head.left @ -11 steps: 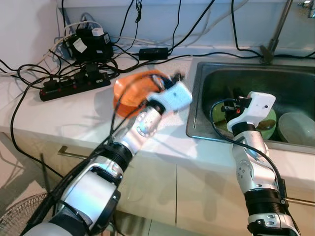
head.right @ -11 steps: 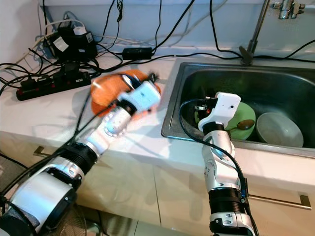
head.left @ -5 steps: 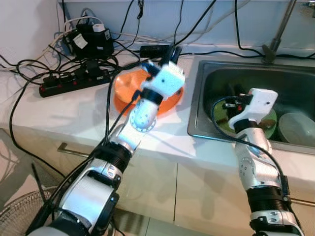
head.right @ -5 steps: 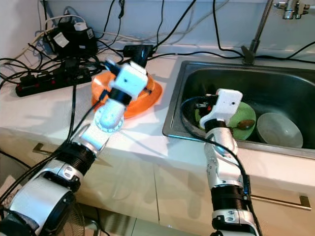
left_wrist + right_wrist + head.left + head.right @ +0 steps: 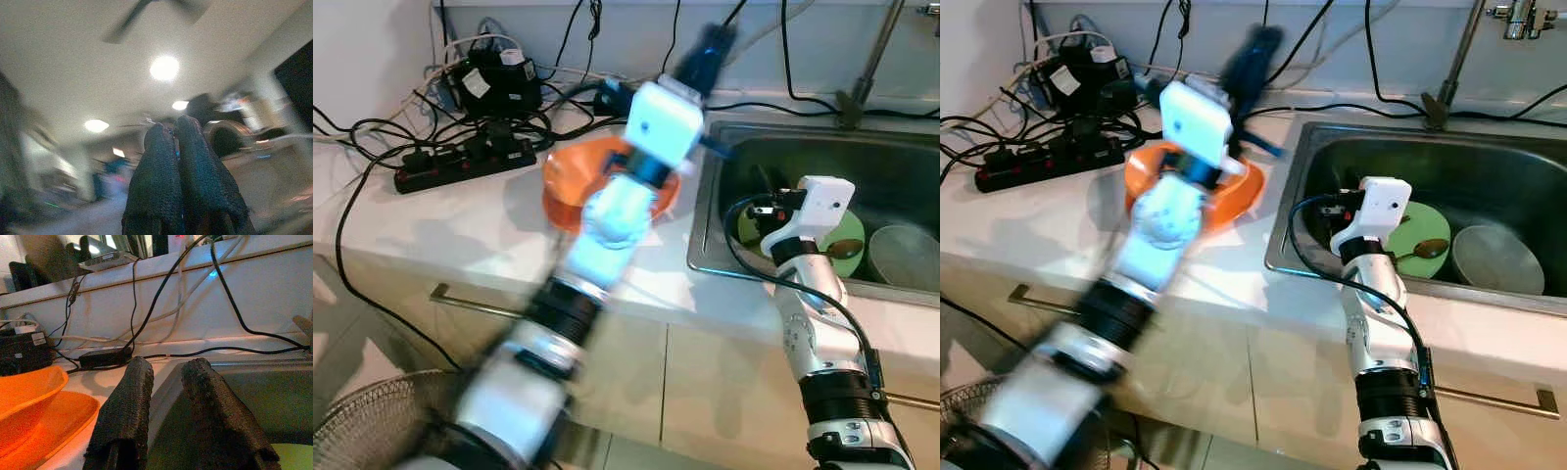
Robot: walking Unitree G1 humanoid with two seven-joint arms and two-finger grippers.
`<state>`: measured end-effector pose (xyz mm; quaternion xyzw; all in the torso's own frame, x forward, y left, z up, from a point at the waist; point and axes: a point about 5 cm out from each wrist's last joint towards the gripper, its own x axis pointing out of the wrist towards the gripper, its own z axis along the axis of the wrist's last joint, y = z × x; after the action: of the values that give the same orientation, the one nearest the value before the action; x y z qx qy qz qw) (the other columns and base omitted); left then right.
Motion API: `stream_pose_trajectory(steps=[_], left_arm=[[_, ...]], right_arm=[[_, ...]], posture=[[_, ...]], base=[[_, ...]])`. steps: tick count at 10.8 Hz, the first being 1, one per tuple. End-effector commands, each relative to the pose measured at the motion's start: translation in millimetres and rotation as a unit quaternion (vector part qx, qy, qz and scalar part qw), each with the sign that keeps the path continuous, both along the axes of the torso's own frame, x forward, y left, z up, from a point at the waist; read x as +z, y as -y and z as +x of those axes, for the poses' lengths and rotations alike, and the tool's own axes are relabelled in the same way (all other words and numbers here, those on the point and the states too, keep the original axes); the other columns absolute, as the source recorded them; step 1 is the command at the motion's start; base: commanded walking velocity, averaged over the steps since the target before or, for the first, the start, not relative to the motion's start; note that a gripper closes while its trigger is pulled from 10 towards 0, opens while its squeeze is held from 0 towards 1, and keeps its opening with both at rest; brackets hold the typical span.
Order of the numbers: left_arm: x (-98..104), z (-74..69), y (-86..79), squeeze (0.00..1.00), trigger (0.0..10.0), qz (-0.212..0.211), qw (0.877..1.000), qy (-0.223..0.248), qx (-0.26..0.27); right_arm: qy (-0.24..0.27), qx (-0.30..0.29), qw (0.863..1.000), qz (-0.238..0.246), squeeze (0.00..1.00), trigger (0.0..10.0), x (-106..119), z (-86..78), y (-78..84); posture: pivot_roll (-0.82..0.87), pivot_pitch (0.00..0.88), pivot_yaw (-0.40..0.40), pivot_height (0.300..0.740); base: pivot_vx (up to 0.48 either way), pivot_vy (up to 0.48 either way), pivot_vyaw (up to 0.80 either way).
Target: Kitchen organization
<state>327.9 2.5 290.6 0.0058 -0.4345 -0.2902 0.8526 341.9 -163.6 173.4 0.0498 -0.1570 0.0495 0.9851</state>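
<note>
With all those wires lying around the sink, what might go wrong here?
The raised left gripper is blurred with motion near the black cables on the wall; it might snag one. The power strip lies on the counter not far from the sink, so splashes could reach it. The orange bowl beneath that arm might get knocked.

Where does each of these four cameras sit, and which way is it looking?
Left eye: on the head, looking down at counter, orange bowl and sink; both arms show.
Right eye: beside it, same scene; right hand over the sink's near edge.
Left wrist: on the raised left arm, facing up at ceiling lights; left hand with fingers together.
Right wrist: along the right hand's parted fingers, toward the back wall.
Shared: right wrist and eyes see the bowl.
</note>
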Motion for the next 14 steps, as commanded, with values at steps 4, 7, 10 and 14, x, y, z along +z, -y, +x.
stream_pose_trajectory(steps=[4,7,10,14], left_arm=[[-19.7,10.0,-4.7,0.00,10.0,-0.018,0.994,-0.087,-0.058],[-25.7,13.8,-9.5,0.00,10.0,-0.030,0.990,-0.112,-0.074],[-31.4,16.2,-12.0,0.00,10.0,-0.035,0.987,-0.129,-0.090],[-38.0,13.5,-5.4,0.00,10.0,-0.022,0.979,-0.148,-0.136]], right_arm=[[0.043,0.032,0.998,-0.036,1.00,10.0,20.7,5.0,-8.6],[0.055,0.120,0.988,-0.083,1.00,10.0,18.6,-4.9,-26.8],[0.070,0.128,0.985,-0.097,1.00,10.0,22.6,-7.7,-29.7],[0.084,0.105,0.986,-0.097,0.00,10.0,28.0,-8.3,-33.2]], posture=[[-0.04,0.000,0.092,0.740],[-0.04,0.000,0.098,0.740],[-0.06,0.000,0.125,0.740],[-0.06,0.000,0.149,0.740]], base=[[0.000,0.000,0.00],[0.000,0.000,0.00],[0.000,0.000,0.00],[0.000,0.000,0.00]])
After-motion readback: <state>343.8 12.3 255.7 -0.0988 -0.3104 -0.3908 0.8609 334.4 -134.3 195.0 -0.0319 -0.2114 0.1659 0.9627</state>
